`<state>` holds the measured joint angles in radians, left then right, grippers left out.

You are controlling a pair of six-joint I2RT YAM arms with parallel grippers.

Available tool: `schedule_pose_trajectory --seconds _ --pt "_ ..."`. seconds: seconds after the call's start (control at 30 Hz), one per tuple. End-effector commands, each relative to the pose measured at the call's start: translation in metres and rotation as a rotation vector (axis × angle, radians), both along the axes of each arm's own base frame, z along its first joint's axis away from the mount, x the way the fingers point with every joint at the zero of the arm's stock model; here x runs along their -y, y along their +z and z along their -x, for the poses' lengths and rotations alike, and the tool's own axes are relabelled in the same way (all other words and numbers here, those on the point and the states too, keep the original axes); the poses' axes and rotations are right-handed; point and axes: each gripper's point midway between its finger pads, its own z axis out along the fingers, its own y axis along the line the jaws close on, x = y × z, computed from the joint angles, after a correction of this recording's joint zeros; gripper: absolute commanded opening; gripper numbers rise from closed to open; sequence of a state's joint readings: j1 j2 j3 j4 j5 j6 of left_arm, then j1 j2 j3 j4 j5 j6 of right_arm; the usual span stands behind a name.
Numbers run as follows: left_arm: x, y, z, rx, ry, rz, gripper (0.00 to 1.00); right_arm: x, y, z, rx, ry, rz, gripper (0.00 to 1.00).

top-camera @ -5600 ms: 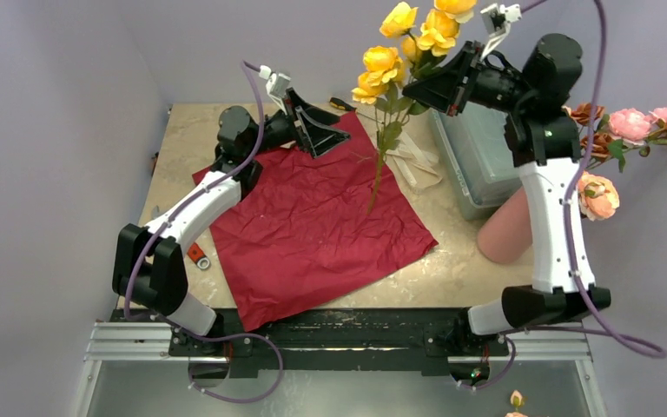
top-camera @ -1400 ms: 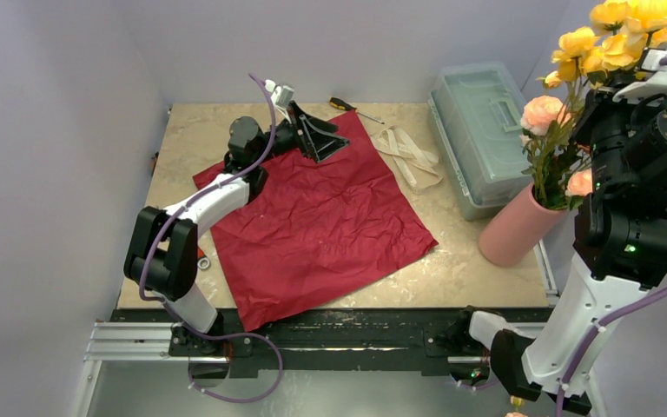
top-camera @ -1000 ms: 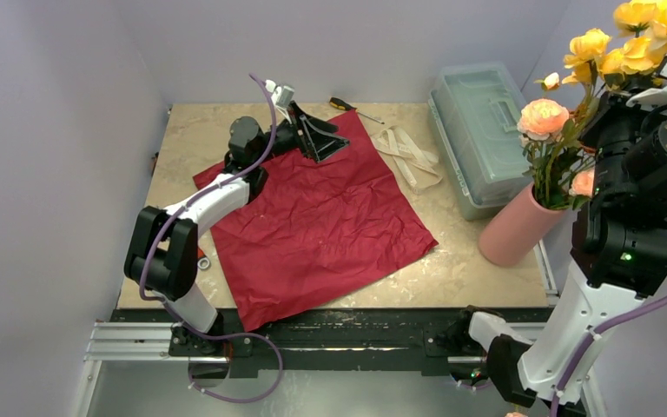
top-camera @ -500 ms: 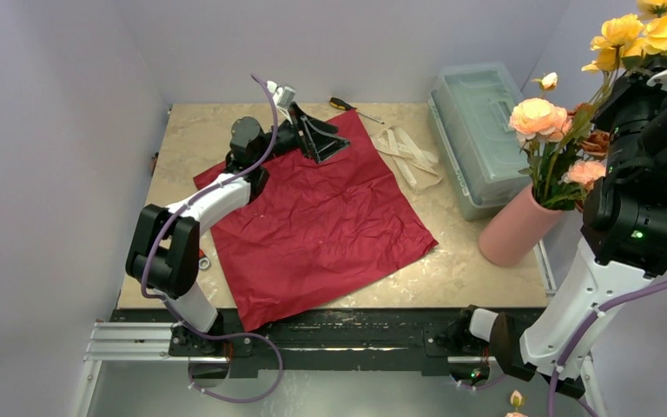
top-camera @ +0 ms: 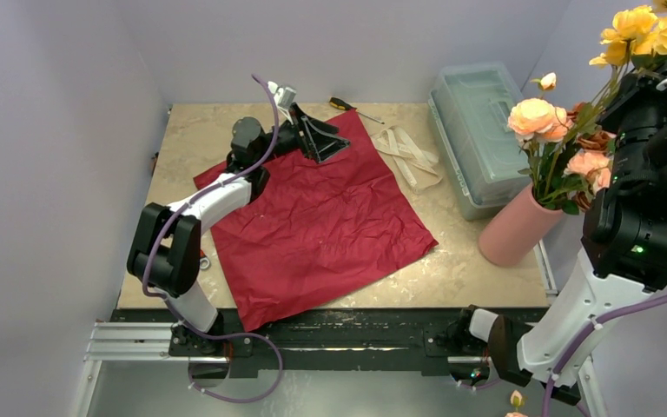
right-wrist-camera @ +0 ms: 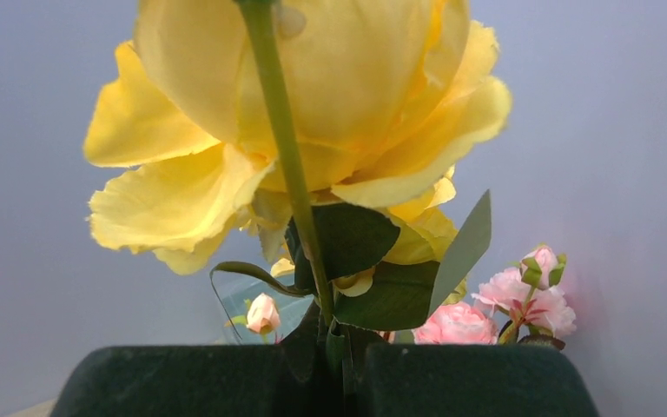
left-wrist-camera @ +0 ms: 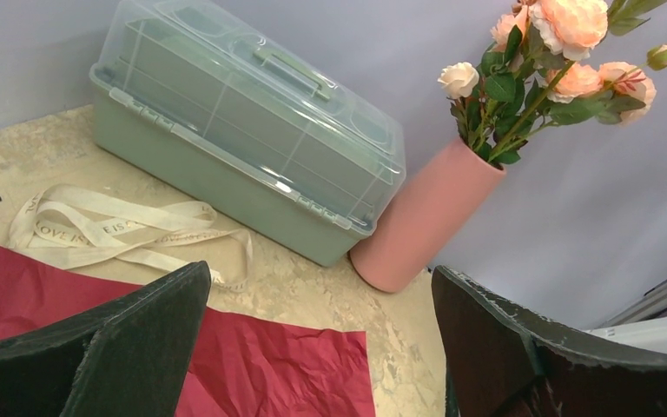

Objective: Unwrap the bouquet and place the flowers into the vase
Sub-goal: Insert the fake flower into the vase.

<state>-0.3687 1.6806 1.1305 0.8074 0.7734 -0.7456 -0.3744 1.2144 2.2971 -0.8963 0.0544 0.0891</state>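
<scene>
Since the earlier frame, the yellow flowers [top-camera: 630, 22] have been carried further right. Their stem is clamped in the tightly closed right hand [right-wrist-camera: 334, 365], above the vase [top-camera: 517, 228], which stands on the table [top-camera: 452, 269] holding pink flowers [top-camera: 534, 117]. The left hand [left-wrist-camera: 317, 291] is spread wide, empty, over the red paper [top-camera: 321, 226].

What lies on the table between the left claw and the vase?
The left wrist view shows the cream ribbon and the clear green box between the open left claw and the vase, beyond the red paper.
</scene>
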Motion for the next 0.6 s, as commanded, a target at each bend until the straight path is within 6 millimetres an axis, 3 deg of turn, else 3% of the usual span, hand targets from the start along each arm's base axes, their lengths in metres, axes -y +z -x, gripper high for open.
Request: schedule_pose_trajectory --seconds 0.0,0.1,0.23,0.33,0.57 --pt "0.000 0.015 0.000 0.062 -0.004 0.027 1.00 0.000 0.012 0.008 0.071 -0.015 0.057 0.00" --pt "0.001 0.014 0.000 0.061 -0.008 0.029 1.00 -0.014 0.011 0.013 0.107 0.048 0.122 0.00" --pt "0.001 0.015 0.001 0.070 -0.014 0.031 1.00 -0.019 0.001 0.011 0.113 0.077 0.160 0.00" --pt "0.001 0.015 0.001 0.071 -0.017 0.030 1.00 -0.026 0.005 0.009 0.169 0.118 0.129 0.00" --pt "0.000 0.015 0.001 0.074 -0.019 0.026 1.00 -0.010 0.029 0.015 0.206 0.023 0.058 0.00"
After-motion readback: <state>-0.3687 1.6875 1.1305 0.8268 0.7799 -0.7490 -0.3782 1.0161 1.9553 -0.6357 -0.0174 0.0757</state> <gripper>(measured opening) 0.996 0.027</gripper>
